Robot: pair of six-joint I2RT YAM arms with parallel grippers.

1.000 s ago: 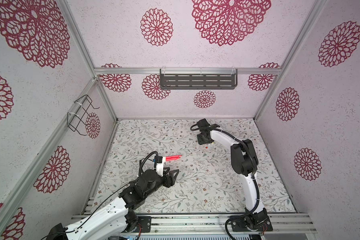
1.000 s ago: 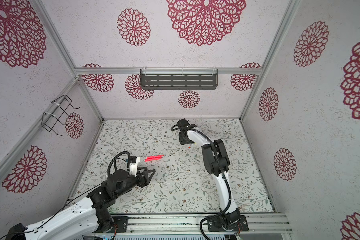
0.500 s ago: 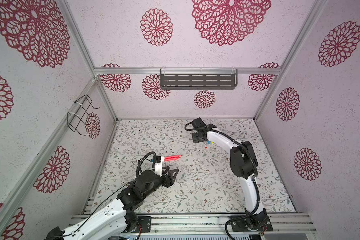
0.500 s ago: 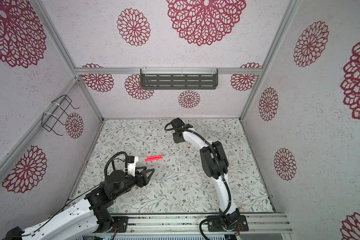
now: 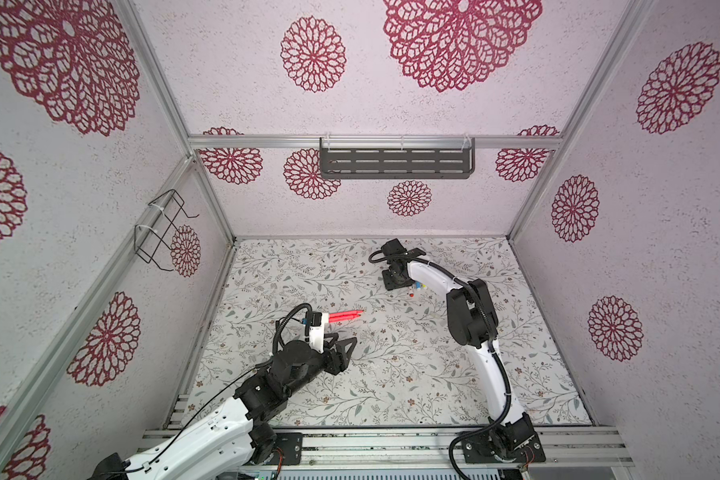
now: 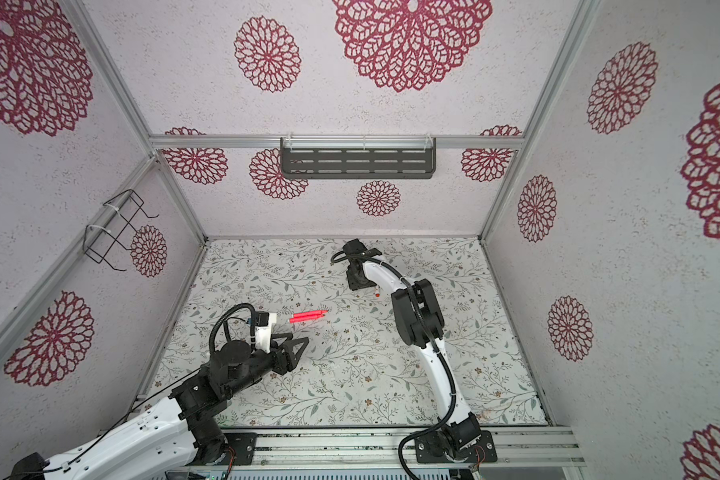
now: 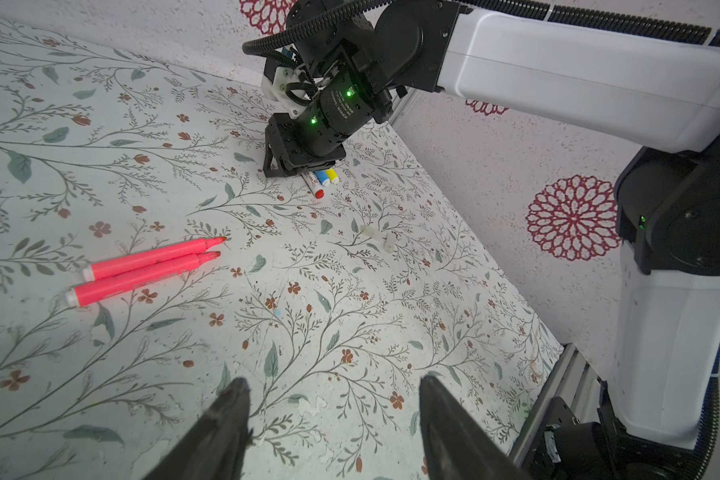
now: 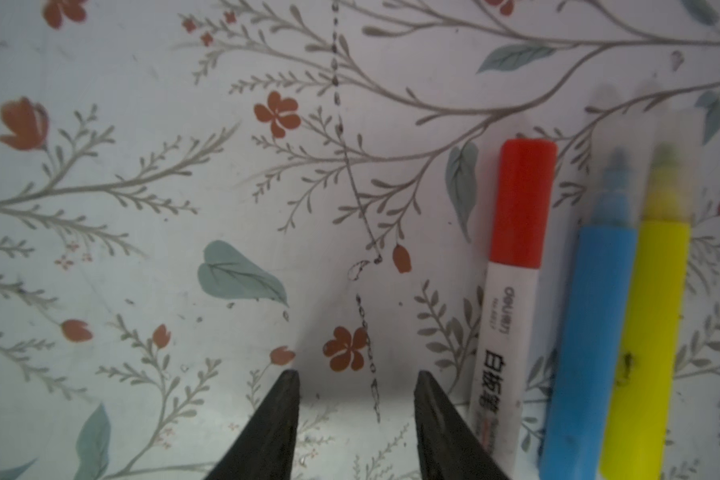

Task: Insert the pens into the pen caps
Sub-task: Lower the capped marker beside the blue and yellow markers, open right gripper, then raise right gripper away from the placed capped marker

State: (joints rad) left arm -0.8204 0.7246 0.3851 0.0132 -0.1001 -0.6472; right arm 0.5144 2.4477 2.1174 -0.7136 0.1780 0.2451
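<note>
Capped pens: white pen [image 8: 504,332] wears the red cap [image 8: 522,199]. The blue pen [image 8: 591,332] and yellow pen [image 8: 649,332] have their tips inside clear caps [image 8: 616,166]. All three lie side by side toward the table's back.
Uncapped pens: two pinkish-red pens [image 7: 150,266], parallel and touching, mid-table left of centre, tips bare.
Loose caps: two loose clear caps [image 7: 368,230] on the table [image 5: 391,374], nearer the capped trio.
Wall fittings: wire basket [image 5: 161,232] on the left wall; slotted rack [image 5: 395,163] on the back wall.
Open room: wide floral cover from the pinkish-red pens to the front rail [image 5: 391,440].
Right gripper [image 8: 356,374]: jaws apart, holding nothing, low over the table just beside the white pen.
Left gripper [image 7: 333,384]: jaws apart, holding nothing, near the pinkish-red pens but not touching them.
Obstruction: right arm [image 5: 470,320] hides most of the capped trio in both top views.
</note>
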